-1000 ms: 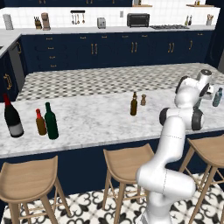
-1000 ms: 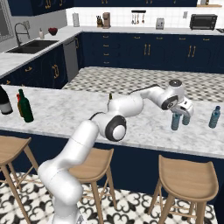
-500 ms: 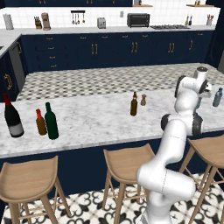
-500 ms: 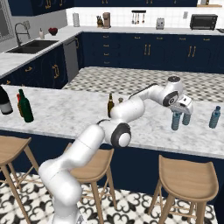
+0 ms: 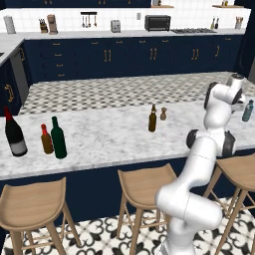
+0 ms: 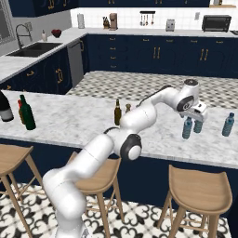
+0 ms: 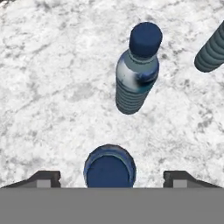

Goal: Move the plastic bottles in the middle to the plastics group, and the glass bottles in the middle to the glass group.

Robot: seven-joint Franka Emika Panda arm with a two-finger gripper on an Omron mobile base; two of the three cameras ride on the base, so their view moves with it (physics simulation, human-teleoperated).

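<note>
Hovering w/ jaws wide, end effector [image 7: 109, 176] above capped water bottle [image 7: 109, 168].

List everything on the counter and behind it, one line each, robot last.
water bottles: three, teal-blue with dark caps, right end of counter
brown beer bottle: one, pale label, counter middle
small shaker: one, brown, right of the beer bottle
green bottle: one, dark green, left end
amber bottle: one, red cap, beside the green bottle
wine bottle: one, dark, white label, far left
stools: wooden, below counter
toaster oven: one, back counter
gripper: open, above one water bottle's cap
</note>
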